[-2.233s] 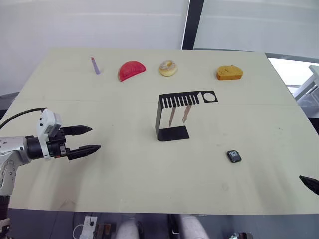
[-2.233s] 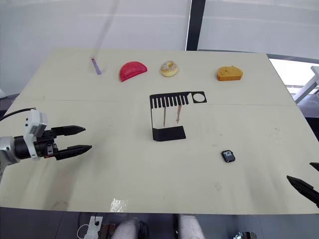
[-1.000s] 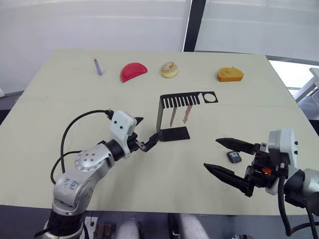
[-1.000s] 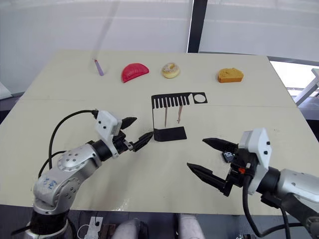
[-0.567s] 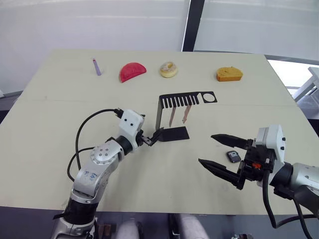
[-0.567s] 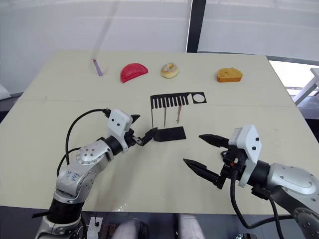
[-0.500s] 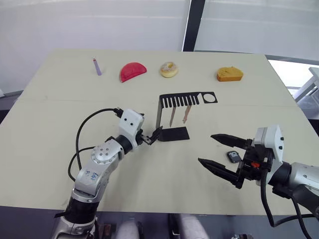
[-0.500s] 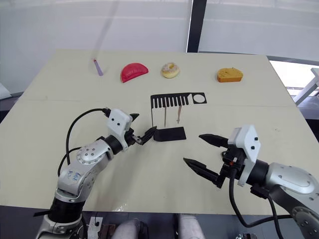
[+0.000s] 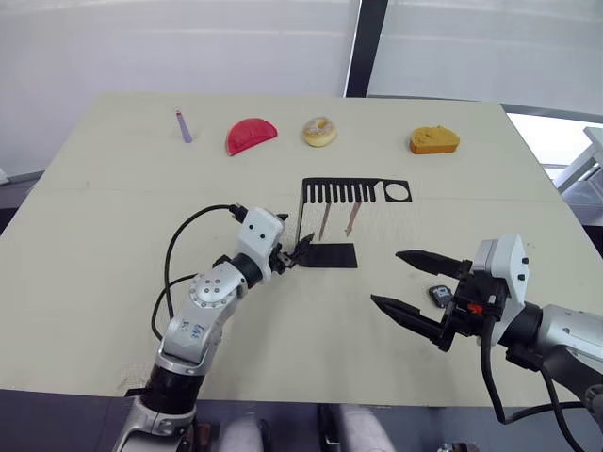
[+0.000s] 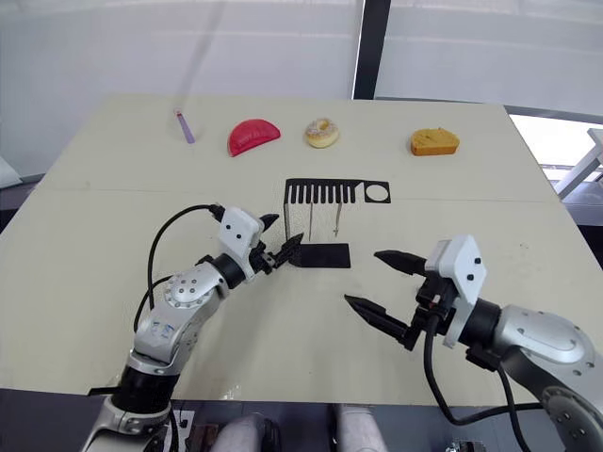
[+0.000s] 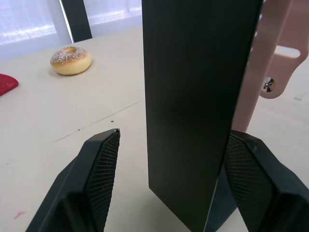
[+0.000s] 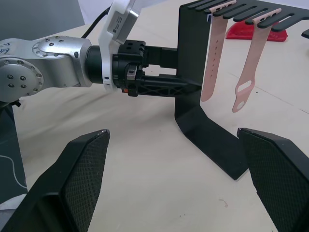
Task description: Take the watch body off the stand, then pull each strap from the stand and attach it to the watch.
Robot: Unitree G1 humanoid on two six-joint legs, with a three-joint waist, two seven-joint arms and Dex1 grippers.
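The black stand (image 9: 306,221) is upright at mid-table, its slotted top arm (image 9: 353,191) pointing right. Two pale pink straps (image 9: 324,222) (image 9: 350,220) hang from the slots. My left gripper (image 9: 296,249) is open and straddles the stand's upright back (image 11: 193,111). One finger (image 11: 99,179) stands clear of it, the other (image 11: 253,183) lies against its edge. The small black watch body (image 9: 440,296) rests on the table to the right. My right gripper (image 9: 388,279) is wide open just left of the watch body, pointing at the stand's base (image 12: 217,145).
Along the far edge lie a purple stick (image 9: 183,125), a red slice (image 9: 251,136), a donut (image 9: 318,131) and an orange cake piece (image 9: 433,140). My left arm's cable (image 9: 193,231) loops over the table left of the stand.
My left gripper has slid right until its fingers straddle the stand's upright. The stand has turned a little. My right gripper has edged left, staying open.
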